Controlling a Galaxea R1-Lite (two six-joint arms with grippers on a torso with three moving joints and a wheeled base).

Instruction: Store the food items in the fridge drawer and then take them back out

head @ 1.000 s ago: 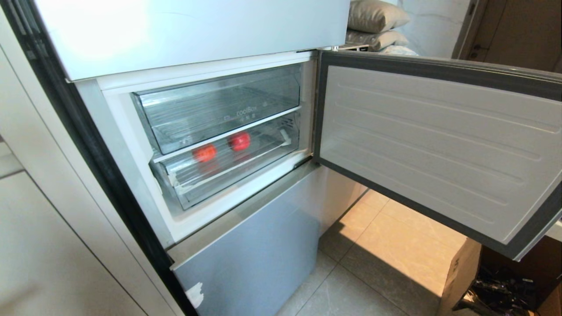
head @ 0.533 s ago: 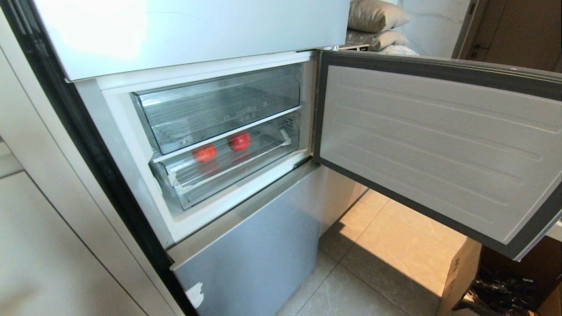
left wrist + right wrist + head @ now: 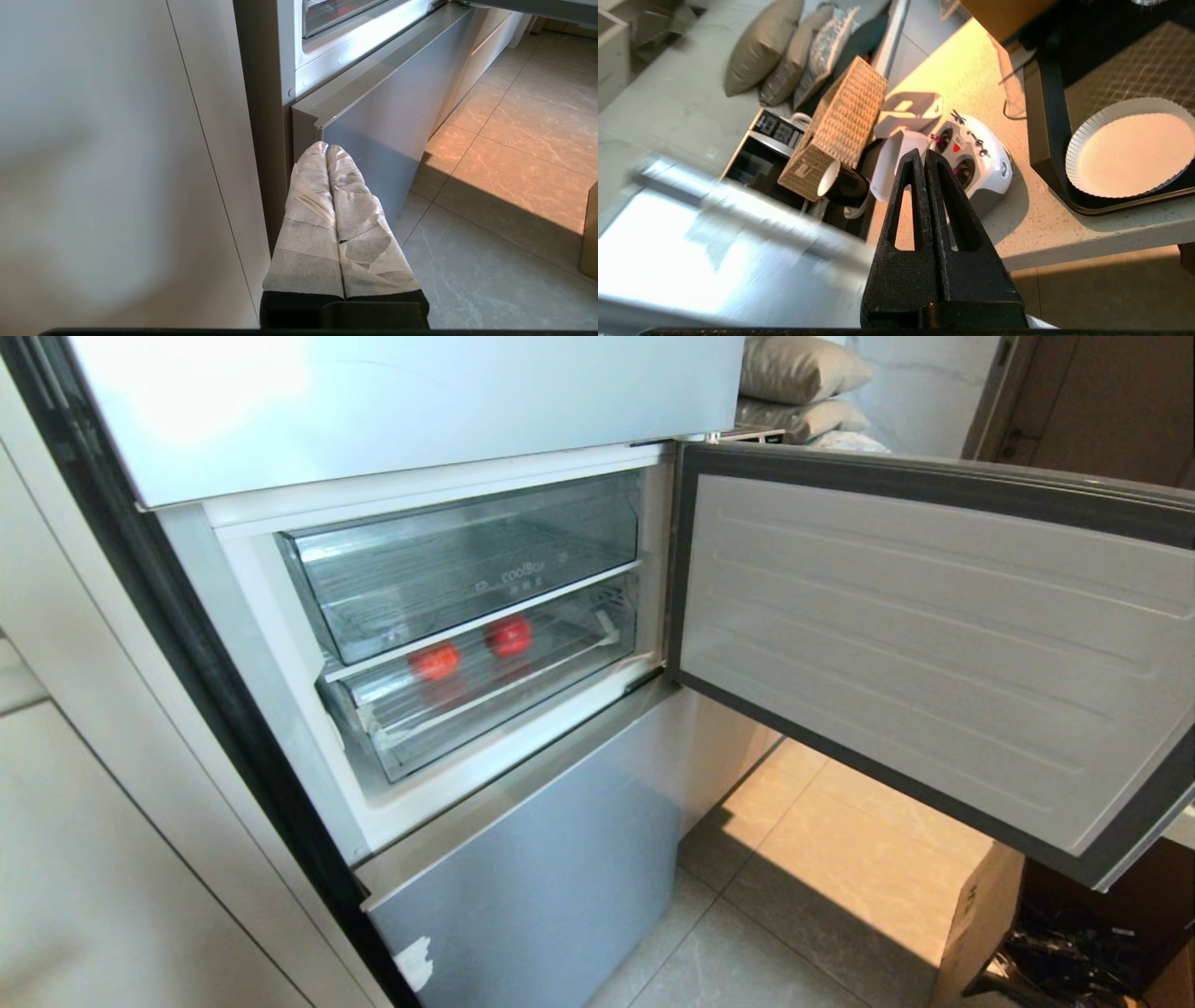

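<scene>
While both grippers' jaws sit closed and empty — orange-red fruit [image 3: 435, 661], glossy red apple [image 3: 509, 636] inside ribbed transparent fridge drawer [image 3: 485, 709].

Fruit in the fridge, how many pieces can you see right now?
2. Both sit in the lower clear drawer, seen through its front: the orange-red fruit toward the left, the red apple to its right and further back. The drawer walls could hide more.

Kitchen clutter surrounding an open fridge.
Fridge door [image 3: 934, 644] standing wide over the tiled floor [image 3: 812, 859]; pillows [image 3: 803, 369] piling up behind; wicker basket [image 3: 838, 123], white controller [image 3: 971, 158] and paper plate [image 3: 1129, 147] sitting on the counter [image 3: 1041, 219].
</scene>
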